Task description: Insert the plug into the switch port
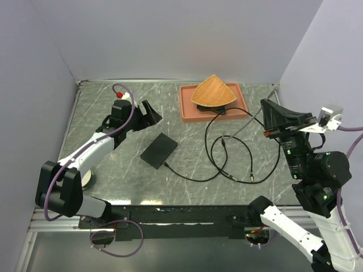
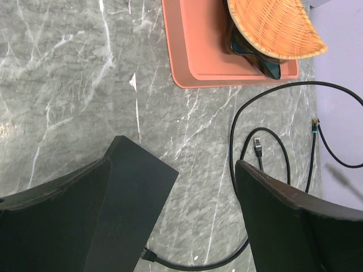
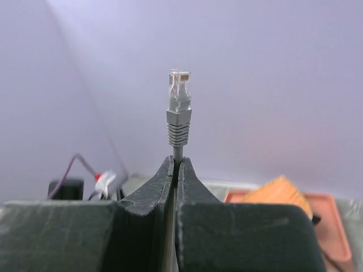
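1. We are clamping the right pincer (image 3: 174, 161) on the cable (image 3: 177, 152) below the plug (image 3: 179, 93) (leaving its tip free).
2. We are hovering the left pincer (image 2: 173, 164), apart, over the switch (image 1: 159, 150) at the plug's nine o'clock, likely to brace it.

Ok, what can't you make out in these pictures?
- The ports on the black box: too small from the top view; in the left wrist view the left end effector partly covers it.
- The cable behind the plug: right wrist view, hidden inside the shut right end effector.
- The dark item under the basket: top view, mostly covered.
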